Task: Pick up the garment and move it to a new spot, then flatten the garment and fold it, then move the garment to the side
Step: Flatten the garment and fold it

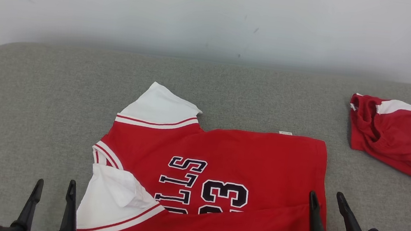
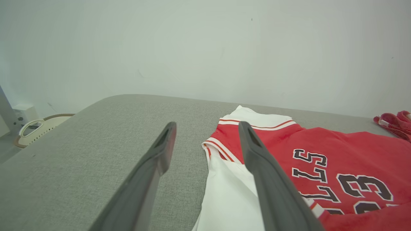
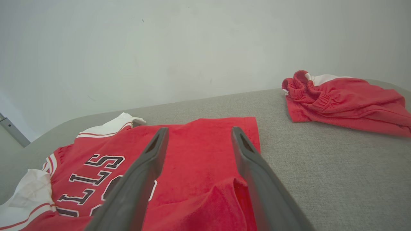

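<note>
The garment (image 1: 223, 161) is a red jersey with white sleeves and dark lettering, spread sideways on the grey table, its near edge folded over. It also lies in the left wrist view (image 2: 337, 150) and the right wrist view (image 3: 199, 150). My left gripper (image 1: 54, 187) stands open at the lower left, just left of the near white sleeve (image 1: 116, 202), with nothing between its fingers (image 2: 160, 154). My right gripper (image 1: 325, 199) is open at the jersey's hem corner, its left finger over the red cloth and its right finger over the bare table, holding nothing.
A bunched red-and-white pair of shorts (image 1: 391, 134) lies at the far right of the grey padded table (image 1: 33, 110). A white wall rises behind the table. A pale basket-like object (image 2: 38, 128) sits beyond the table's left edge.
</note>
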